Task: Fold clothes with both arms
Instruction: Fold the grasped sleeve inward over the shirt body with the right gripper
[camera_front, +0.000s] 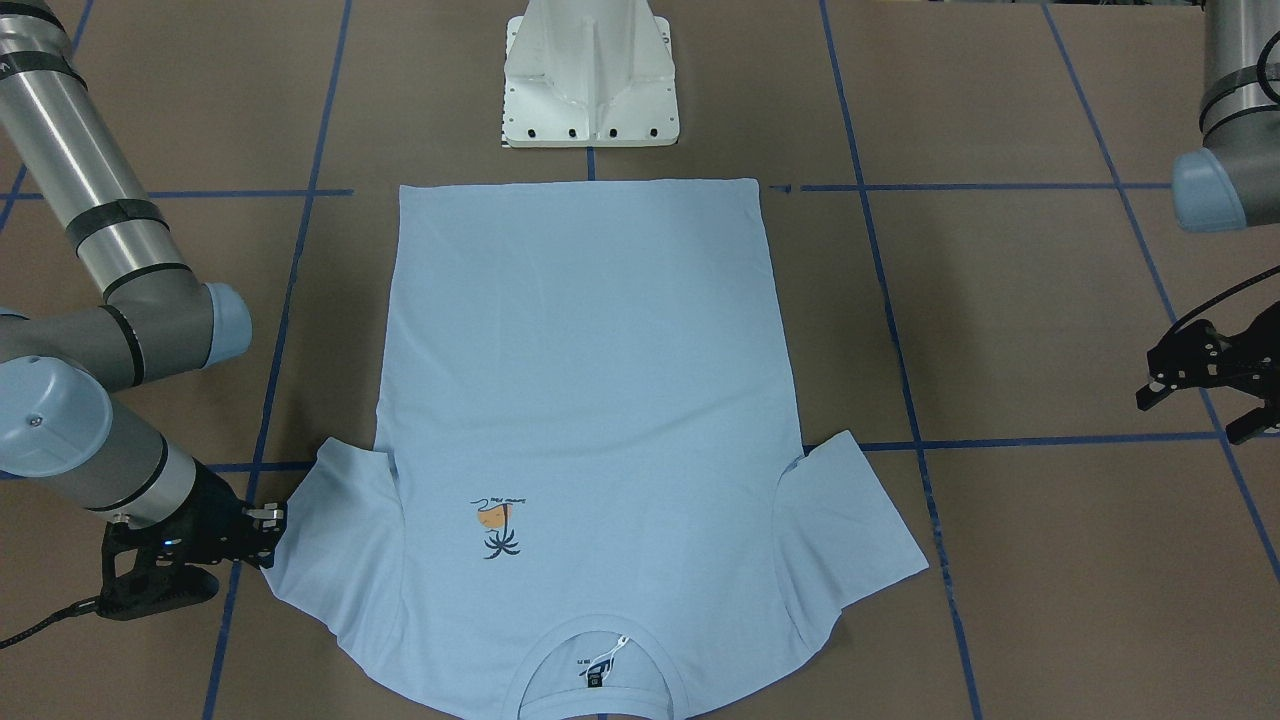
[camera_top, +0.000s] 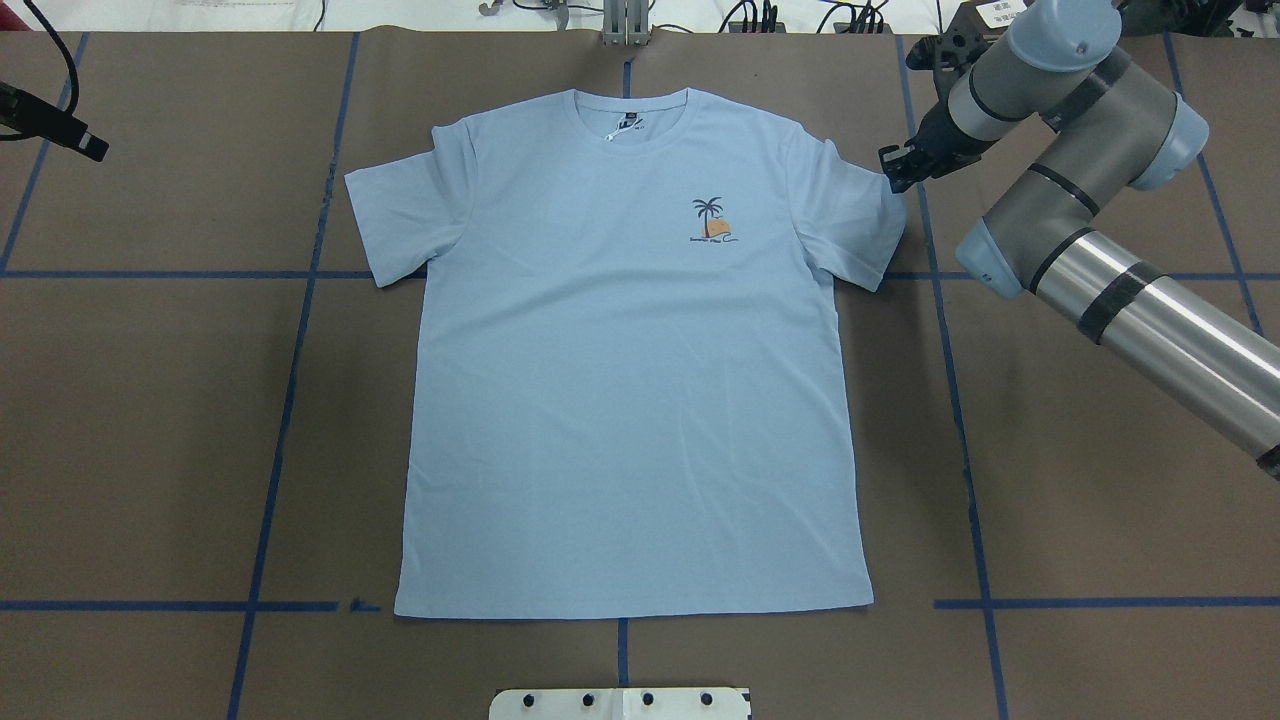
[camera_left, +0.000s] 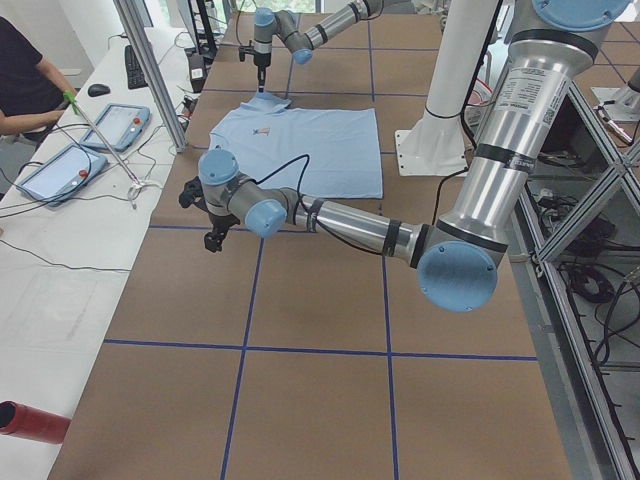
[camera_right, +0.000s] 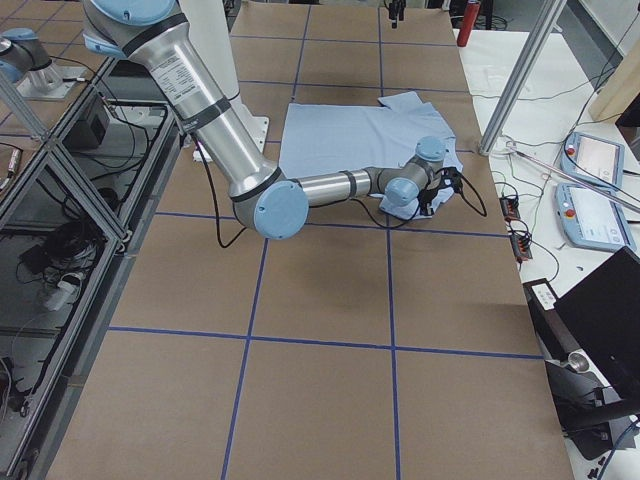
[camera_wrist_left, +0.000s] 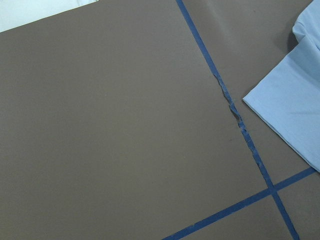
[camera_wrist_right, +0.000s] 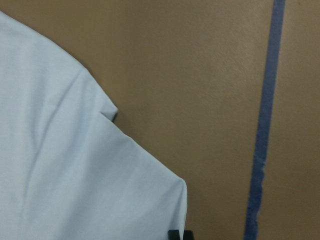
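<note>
one flat t-shirt (camera_top: 630, 380), right pincer (camera_top: 893, 168) seemingly at its sleeve

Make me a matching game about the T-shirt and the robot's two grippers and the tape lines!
Things:
1. T-shirt
2. right gripper
3. left gripper
4. tape lines

Descriptions:
A. dark blue, crossing the brown table
B. at the tip of a sleeve
C. spread flat, print facing up
D. far off to the side, away from the cloth

Pairs: 1-C, 2-B, 3-D, 4-A

4 fixed views, 2 close wrist views, share t-shirt (camera_top: 630, 360).
</note>
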